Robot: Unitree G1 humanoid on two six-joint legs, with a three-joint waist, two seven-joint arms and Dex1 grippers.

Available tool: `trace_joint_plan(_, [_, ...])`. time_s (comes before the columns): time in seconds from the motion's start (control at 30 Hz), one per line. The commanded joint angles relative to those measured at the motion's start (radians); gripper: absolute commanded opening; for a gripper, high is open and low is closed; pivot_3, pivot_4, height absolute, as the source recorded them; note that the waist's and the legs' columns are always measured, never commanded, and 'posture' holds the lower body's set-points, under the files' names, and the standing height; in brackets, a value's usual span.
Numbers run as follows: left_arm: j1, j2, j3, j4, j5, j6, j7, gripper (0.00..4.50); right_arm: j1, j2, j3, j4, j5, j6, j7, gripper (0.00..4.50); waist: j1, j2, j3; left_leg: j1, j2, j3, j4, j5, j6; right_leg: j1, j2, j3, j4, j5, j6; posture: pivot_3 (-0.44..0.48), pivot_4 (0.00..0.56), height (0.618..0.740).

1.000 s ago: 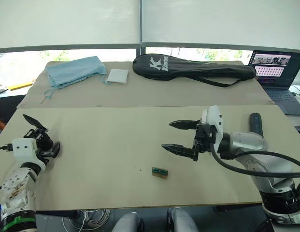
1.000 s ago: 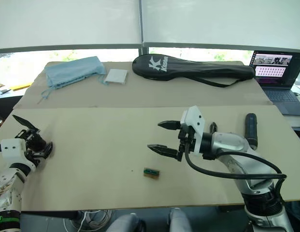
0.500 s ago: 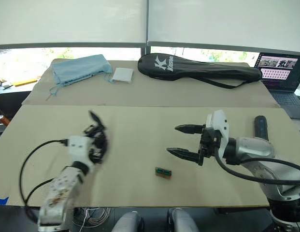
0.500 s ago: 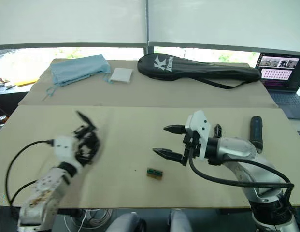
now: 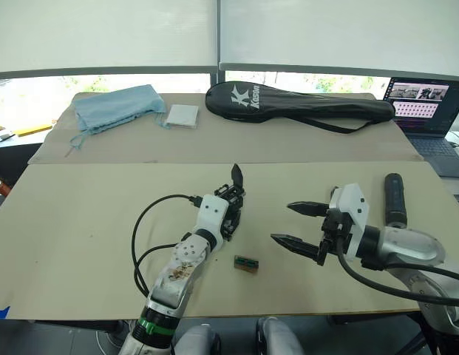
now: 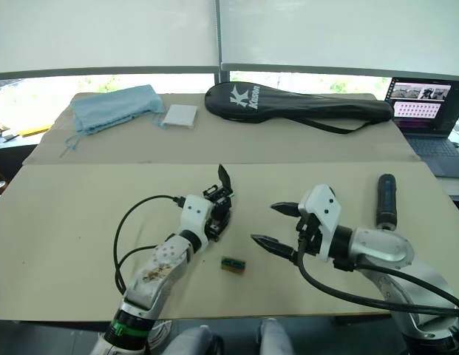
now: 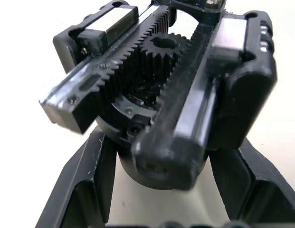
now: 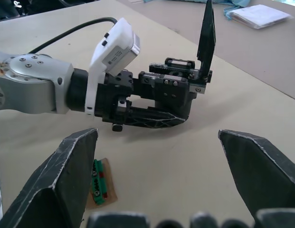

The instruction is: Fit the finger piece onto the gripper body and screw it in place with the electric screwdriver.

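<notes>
My left gripper (image 5: pixel 228 216) is at the middle of the table, shut on the gripper body (image 5: pixel 230 200). That body is a black blocky mechanism with toothed racks and a central gear (image 7: pixel 159 50), and one pointed finger sticks up from it (image 8: pixel 206 33). Facing it from the right, my right gripper (image 6: pixel 263 222) is open and empty, a short gap away. The electric screwdriver (image 5: pixel 393 200) lies on the table behind my right arm. The finger piece is hidden or out of view.
A small green-topped block (image 5: pixel 245 263) lies on the table just in front of both grippers. At the back are a black racket bag (image 5: pixel 299 103), a blue cloth (image 5: pixel 114 107) and a white packet (image 5: pixel 181 116). A laptop (image 5: pixel 425 111) stands at the far right.
My left arm has swung from the table's left edge to the middle, carrying the gripper body. The right gripper has drawn slightly back to the right and stays open.
</notes>
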Motion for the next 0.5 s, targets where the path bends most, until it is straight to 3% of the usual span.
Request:
trace_joint_plan(0.03, [0.015, -0.004, -0.005, -0.040, 0.015, -0.058, -0.014, 2.34, 0.005, -0.001, -0.026, -0.019, -0.017, -0.029, -0.019, 4.50, 0.001, 0.000, 0.000, 0.000, 0.000, 0.000, 0.000, 0.000, 0.000, 0.000, 0.000, 0.000, 0.000, 0.000, 0.000, 0.000, 0.150, 0.736])
trace_joint_plan(0.07, [0.032, 0.006, -0.002, -0.054, 0.013, -0.058, -0.026, 3.38, 0.008, 0.001, -0.026, -0.018, -0.022, -0.033, -0.022, 4.50, 0.001, 0.000, 0.000, 0.000, 0.000, 0.000, 0.000, 0.000, 0.000, 0.000, 0.000, 0.000, 0.000, 0.000, 0.000, 0.000, 0.150, 0.736])
trace_joint_plan(0.17, [0.093, 0.075, 0.043, -0.155, -0.046, 0.016, -0.103, 4.45, 0.016, 0.004, -0.031, -0.017, -0.030, -0.042, -0.029, 4.50, -0.002, 0.000, 0.000, 0.000, 0.000, 0.000, 0.000, 0.000, 0.000, 0.000, -0.001, 0.001, 0.000, 0.000, 0.000, 0.000, 0.150, 0.736])
trace_joint_plan(0.27, [0.145, 0.229, 0.121, -0.229, -0.143, 0.094, -0.266, 4.45, 0.023, 0.021, -0.037, -0.014, -0.029, -0.045, -0.044, 4.50, -0.010, 0.001, 0.000, 0.001, 0.001, 0.000, 0.000, 0.000, 0.000, 0.000, 0.000, 0.001, 0.001, 0.000, -0.001, 0.000, 0.150, 0.736])
trace_joint_plan(0.37, [0.067, 0.349, 0.134, -0.094, -0.178, 0.030, -0.448, 4.45, 0.025, 0.026, -0.020, -0.004, -0.045, -0.063, -0.040, 4.50, -0.008, 0.002, -0.001, 0.002, 0.001, -0.001, 0.000, 0.001, -0.001, 0.000, 0.001, 0.000, 0.002, -0.001, -0.001, 0.000, 0.150, 0.736])
trace_joint_plan(0.5, [-0.089, 0.419, 0.102, 0.167, -0.166, -0.139, -0.671, 4.45, 0.012, 0.032, -0.006, 0.013, -0.056, -0.078, -0.036, 4.50, 0.003, 0.003, -0.002, 0.002, -0.001, -0.001, 0.001, 0.001, -0.001, 0.002, 0.004, -0.005, 0.001, -0.001, -0.001, 0.000, 0.150, 0.736])
